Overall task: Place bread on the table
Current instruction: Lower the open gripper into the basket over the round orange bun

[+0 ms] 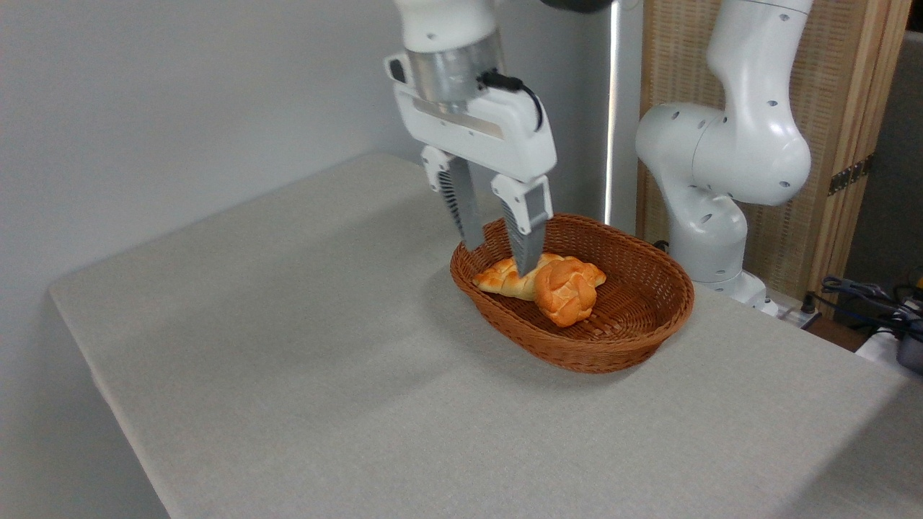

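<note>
Holding 2 items, basket (634,339): bread (567,292), paler loaf (505,280) | jaws parted, gripping nothing, over loaf

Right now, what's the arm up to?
The arm's gripper is open and lowered at the left end of the wicker basket, fingers pointing down. Two pieces of bread sit inside: a round orange bun and, behind it, a paler braided loaf. One finger stands in front of the loaf, the other nearer the basket rim. Nothing is gripped, and whether a finger touches the bread can't be told. No bread is on the grey table yet.
</note>
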Motion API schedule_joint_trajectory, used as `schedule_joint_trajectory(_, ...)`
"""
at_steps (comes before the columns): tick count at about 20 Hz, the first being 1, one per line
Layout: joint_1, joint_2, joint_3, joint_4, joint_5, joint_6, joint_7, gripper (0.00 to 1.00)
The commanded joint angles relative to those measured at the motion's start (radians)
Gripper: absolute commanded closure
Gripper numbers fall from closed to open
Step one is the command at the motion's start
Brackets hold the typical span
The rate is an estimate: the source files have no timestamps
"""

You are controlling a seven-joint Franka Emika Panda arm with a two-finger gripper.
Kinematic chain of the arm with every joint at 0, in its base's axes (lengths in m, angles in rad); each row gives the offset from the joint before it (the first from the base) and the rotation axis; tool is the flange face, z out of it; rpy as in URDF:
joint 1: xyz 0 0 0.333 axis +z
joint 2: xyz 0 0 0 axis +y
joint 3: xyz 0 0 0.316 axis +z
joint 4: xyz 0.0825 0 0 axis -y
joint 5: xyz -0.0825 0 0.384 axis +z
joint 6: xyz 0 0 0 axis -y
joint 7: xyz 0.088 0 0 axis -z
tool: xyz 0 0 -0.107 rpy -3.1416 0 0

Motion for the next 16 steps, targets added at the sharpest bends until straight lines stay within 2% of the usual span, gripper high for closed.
schedule_joint_trajectory(1, -0.042, -0.153, 0.006, -0.226, -0.008, 0.077, 0.04, 0.0)
schedule_joint_trajectory(12, -0.034, -0.151, 0.007, -0.332, 0.003, 0.068, 0.069, 0.0)
schedule_joint_trajectory(13, -0.033, -0.149, 0.007, -0.331, 0.003, 0.071, 0.068, 0.07)
schedule_joint_trajectory(15, -0.033, -0.144, 0.007, -0.331, 0.003, 0.075, 0.066, 0.59)
schedule_joint_trajectory(16, -0.033, -0.143, 0.007, -0.332, 0.003, 0.075, 0.066, 0.69)
